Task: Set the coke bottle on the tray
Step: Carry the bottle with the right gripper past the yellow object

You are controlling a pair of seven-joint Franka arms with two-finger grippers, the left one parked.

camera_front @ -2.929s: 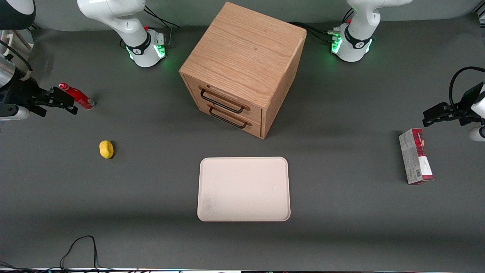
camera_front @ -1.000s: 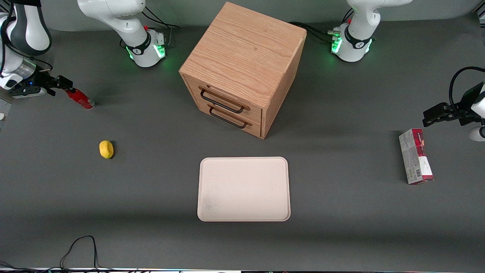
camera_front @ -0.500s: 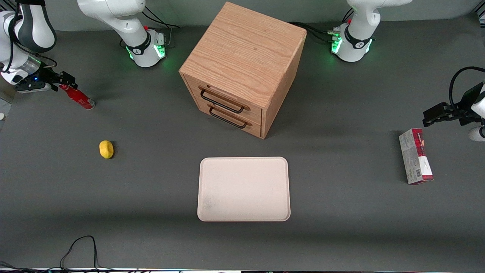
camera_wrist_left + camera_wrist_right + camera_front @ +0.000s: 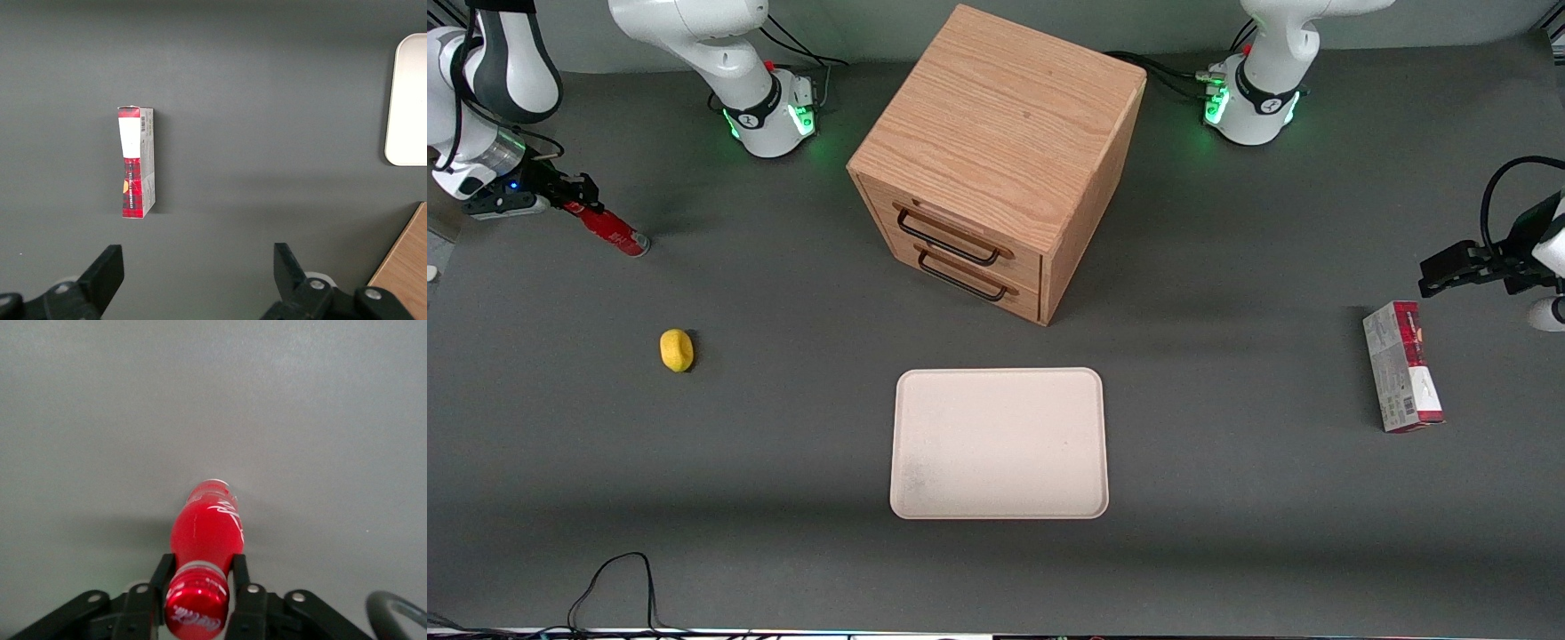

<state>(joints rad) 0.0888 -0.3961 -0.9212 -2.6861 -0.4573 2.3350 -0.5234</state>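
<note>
- Wrist view shows my gripper at the neck of the bottle, one finger on each side just under the red cap, both looking pressed against it.
- I judge the step in hand to be securing the grasp before the lift. I want the fingers square on the neck, below the cap's flare, so the bottle hangs from the cap lip and cannot slide out.
- I would raise it slowly at first and watch whether the base swings; the body is smooth and heavier than the neck, so a jerk could pivot it between the fingers.
- Front view puts the bottle at the working arm's end of the table, standing upright, its base on the mat and its cap end in the gripper. I cannot tell whether the base carries any weight.
- Claw state: nearly closed, gap only as wide as the neck, gripping the bottle and touching nothing else that I can see.
- Tray lies well apart, nearer the front camera than the cabinet, and bare. The lemon sits between bottle and tray, so I would carry high enough to pass over it.
- For the set-down I would aim at the tray's middle, away from the low rim, and lower until the base rests flat before opening.
</note>
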